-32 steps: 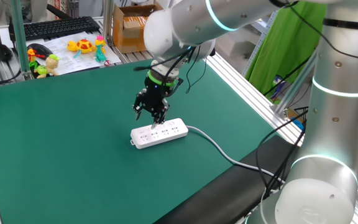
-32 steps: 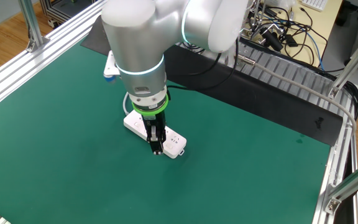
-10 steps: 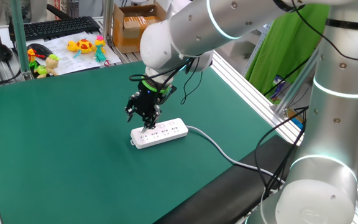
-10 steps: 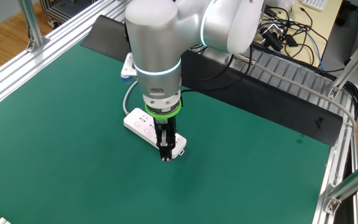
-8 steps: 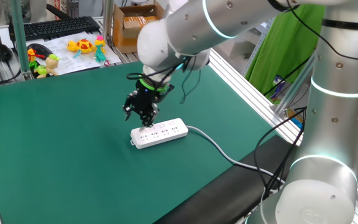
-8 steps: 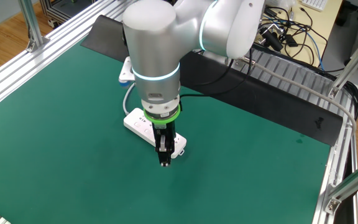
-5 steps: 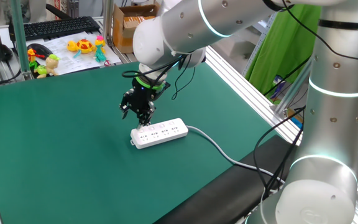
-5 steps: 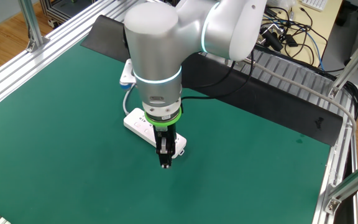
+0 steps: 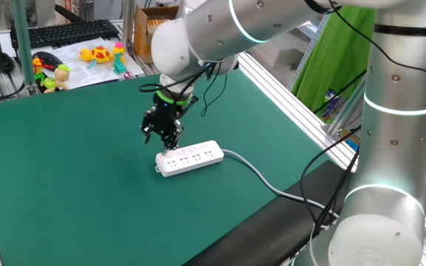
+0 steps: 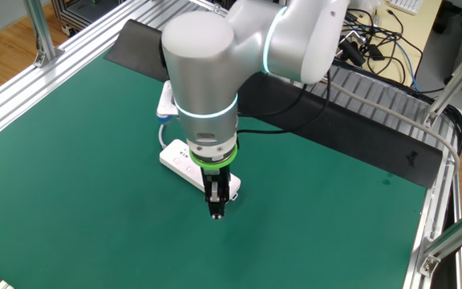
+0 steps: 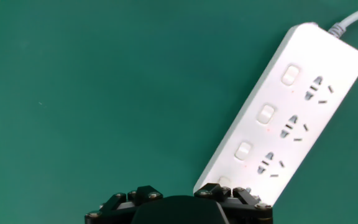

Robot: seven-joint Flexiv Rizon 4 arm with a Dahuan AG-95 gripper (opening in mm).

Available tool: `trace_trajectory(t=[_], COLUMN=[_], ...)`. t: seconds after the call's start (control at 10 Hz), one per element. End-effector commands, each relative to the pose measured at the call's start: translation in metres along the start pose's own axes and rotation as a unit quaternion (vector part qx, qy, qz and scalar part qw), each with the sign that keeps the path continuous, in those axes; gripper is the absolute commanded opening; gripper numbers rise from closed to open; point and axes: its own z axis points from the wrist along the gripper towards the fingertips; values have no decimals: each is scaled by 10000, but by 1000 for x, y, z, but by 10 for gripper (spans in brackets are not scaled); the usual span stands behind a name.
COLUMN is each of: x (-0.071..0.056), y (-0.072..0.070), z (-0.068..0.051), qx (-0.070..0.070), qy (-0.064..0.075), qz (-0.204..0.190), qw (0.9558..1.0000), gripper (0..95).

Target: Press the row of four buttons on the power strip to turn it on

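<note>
The power strip [image 9: 189, 157] lies mid-table on the green table [image 9: 65, 170], cable [image 9: 261, 179] trailing to the near edge. The end effector [image 9: 161, 138] hovers at its button end — grip unclear, nothing held. Toys [image 9: 103, 54] and a keyboard [image 9: 69, 32] sit beyond the far edge.

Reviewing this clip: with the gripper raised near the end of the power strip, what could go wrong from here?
1. One gripper finger hangs above the button at the power strip's free end, in line with the four buttons; a straight descent might press only that button.
2. The strip lies loose on the mat, so an off-centre press could push or pivot it.
3. Its cable might tug the strip if it shifts.
</note>
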Motion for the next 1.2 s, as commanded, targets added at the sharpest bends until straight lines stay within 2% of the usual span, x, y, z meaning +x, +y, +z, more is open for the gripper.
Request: trace_trajectory(t=[0.1, 0.4, 1.2], x=[6, 8, 2], y=[-5, -6, -4], z=[0, 1, 1], qx=[89, 85, 177], qy=[-41, 0, -36], qz=[-80, -176, -328], qw=[9999, 9998, 9993], gripper=[570, 570, 570])
